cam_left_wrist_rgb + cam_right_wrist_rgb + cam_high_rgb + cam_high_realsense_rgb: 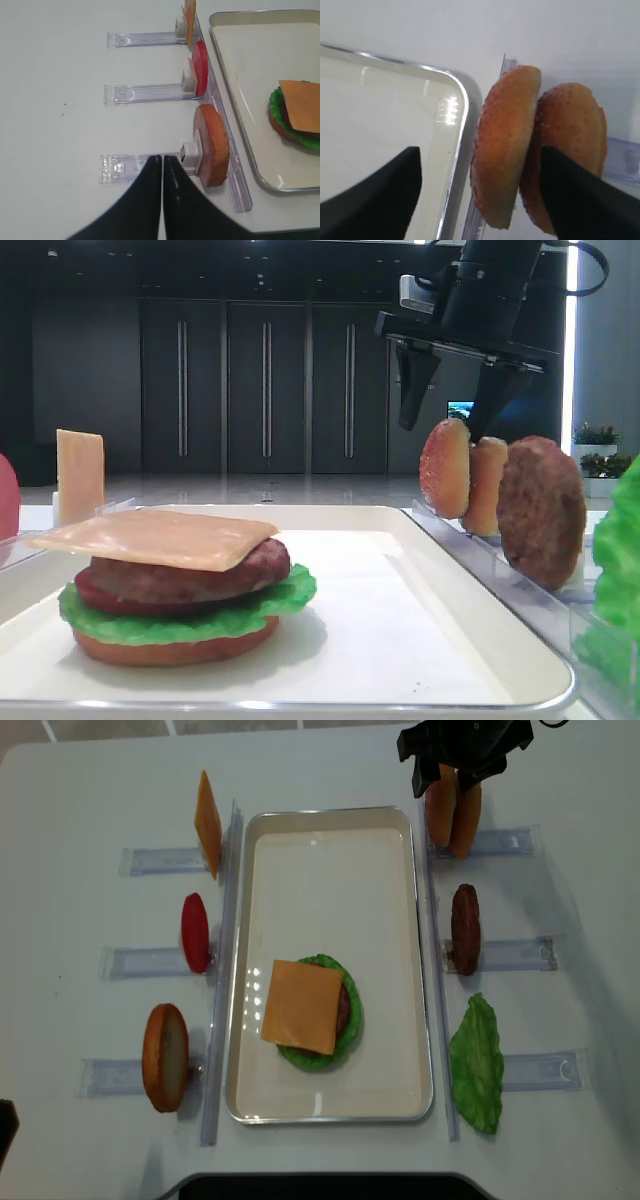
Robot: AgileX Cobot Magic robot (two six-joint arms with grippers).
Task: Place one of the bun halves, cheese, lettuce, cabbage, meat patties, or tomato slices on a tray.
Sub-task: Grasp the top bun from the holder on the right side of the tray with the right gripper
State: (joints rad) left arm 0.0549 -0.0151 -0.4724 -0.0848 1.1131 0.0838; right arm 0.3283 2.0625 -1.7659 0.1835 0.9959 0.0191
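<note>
text: none readable | labels: none | brands: none | numbers: none | signs: none

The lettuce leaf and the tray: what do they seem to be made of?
The lettuce looks like moulded plastic: uniform bright green, stiff ruffled edge, slight sheen. The tray has a glossy cream-white inside and a bright, reflective rounded rim; it may be enamelled metal or hard plastic, the pictures leave that open.

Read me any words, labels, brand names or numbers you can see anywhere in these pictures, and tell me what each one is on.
No readable text in any view.
Tray, clear racks, buns, cheese, patty, lettuce: all bare, no print or labels.
Bright screen far in the background: too small and blurred to read.
</note>
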